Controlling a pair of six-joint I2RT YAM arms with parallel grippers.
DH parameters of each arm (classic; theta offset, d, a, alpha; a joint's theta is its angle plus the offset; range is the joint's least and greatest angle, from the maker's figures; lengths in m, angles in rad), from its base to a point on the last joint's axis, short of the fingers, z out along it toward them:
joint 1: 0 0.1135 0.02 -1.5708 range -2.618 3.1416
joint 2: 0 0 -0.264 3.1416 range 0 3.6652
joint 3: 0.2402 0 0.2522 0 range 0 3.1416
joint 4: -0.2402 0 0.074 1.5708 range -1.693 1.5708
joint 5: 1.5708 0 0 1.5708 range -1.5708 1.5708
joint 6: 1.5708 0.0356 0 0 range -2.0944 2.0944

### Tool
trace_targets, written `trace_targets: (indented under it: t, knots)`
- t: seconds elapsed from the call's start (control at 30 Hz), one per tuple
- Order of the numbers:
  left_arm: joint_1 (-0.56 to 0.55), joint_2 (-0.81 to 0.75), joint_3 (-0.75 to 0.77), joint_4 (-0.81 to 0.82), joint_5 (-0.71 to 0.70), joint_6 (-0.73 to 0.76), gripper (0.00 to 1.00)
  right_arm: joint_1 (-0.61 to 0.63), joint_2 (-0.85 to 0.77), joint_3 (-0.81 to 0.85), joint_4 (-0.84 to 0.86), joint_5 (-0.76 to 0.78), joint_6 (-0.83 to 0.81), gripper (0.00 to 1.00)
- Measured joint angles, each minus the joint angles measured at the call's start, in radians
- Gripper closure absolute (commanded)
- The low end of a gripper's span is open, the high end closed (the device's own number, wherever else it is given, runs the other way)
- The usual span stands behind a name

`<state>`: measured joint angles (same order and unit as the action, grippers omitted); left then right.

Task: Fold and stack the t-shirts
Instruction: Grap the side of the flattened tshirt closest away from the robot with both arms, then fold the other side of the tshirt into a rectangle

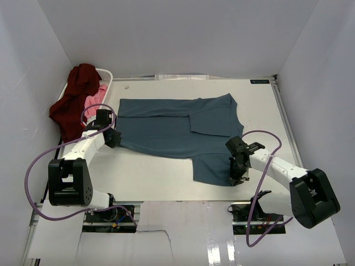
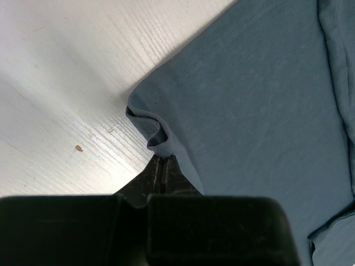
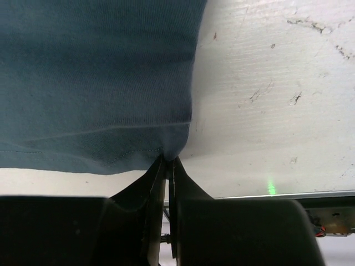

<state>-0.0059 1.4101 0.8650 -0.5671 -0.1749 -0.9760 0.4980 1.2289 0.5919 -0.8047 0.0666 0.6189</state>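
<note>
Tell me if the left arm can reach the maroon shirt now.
Likely yes in reach: the maroon shirt lies just beyond it, nothing between. But the left pincer is shut on the teal shirt and must let go first.

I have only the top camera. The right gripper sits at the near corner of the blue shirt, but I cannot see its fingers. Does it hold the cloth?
Observer: Yes. The right wrist view shows the right gripper shut on the hem corner of the blue shirt.
Operator: And the left one?
Observer: The left gripper is shut too, pinching the shirt's edge. A small pucker of cloth stands just ahead of its tips.
Operator: Is the table clean near that corner?
Observer: Nearly. One tiny brown crumb lies on the white table beside it.
</note>
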Motion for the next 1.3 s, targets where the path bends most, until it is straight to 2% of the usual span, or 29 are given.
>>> trace_targets:
  t: [0.17,0.47,0.8,1.3]
  knots:
    - [0.0,0.0,0.0,0.0,0.0,0.001,1.0,0.002,-0.021,0.055,-0.033,0.039,0.003,0.92]
    - [0.0,0.0,0.008,-0.01,-0.002,0.003,1.0,0.002,-0.076,0.321,-0.111,0.111,-0.013,0.92]
    - [0.0,-0.049,0.049,-0.029,-0.017,0.003,1.0,0.002,-0.091,0.35,-0.161,0.142,-0.034,0.92]
    - [0.0,-0.049,0.104,-0.057,-0.015,-0.004,1.0,-0.035,-0.081,0.553,-0.169,0.175,-0.107,0.92]
